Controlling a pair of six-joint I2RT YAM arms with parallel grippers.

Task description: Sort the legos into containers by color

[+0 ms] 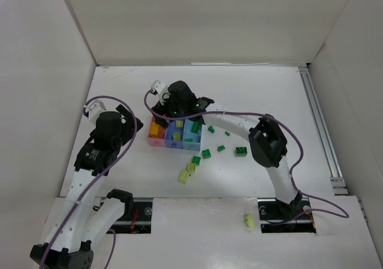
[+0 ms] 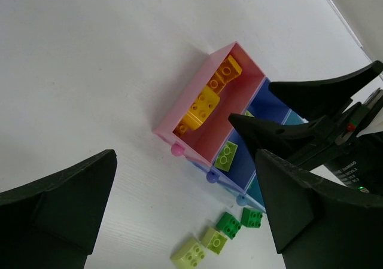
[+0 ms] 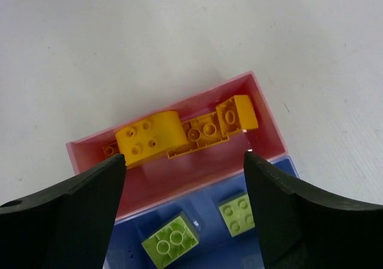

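Right wrist view: right claw (image 3: 184, 161) hangs over the pink bin (image 3: 272, 125), its fingers apart and empty.
Orange bricks (image 3: 146, 138) lie mid-frame inside, as this bin seems meant for orange; left claw (image 2: 184, 153) waits near it, also apart.

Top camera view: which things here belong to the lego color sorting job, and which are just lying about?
Job: pink bin, purple-blue bin, light blue bin; orange-yellow legos in the pink bin; loose green legos and lime legos on the table.
Just there: purple cables, metal rail at the table's right edge.
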